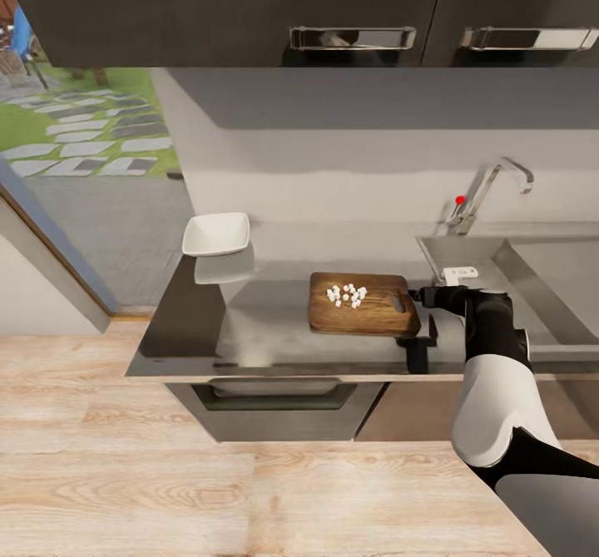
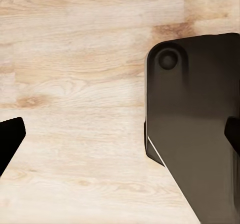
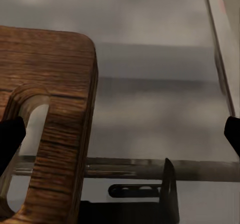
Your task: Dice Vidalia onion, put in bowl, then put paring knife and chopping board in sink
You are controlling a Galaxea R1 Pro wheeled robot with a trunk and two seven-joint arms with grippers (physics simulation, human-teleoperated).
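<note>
Grey countertop (image 1: 274, 324) is seen beside the sink (image 1: 532, 278). Chopping board (image 1: 363, 303) lies flat, diced onion (image 1: 348, 294) piled on it. Bowl (image 1: 216, 234) sits apart. Right gripper (image 1: 418, 296) is spread wide at the slot end; left gripper (image 2: 120, 134) is parted over wooden floor (image 2: 75, 83).

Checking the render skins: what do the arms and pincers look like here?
Right arm: glossy white shell on the long link, black joints and black wrist section, ending in a black right pincer. Fingertips render plain matte black, blunt. No cables or markings visible. Left pincer fingertip looks the same black.
</note>
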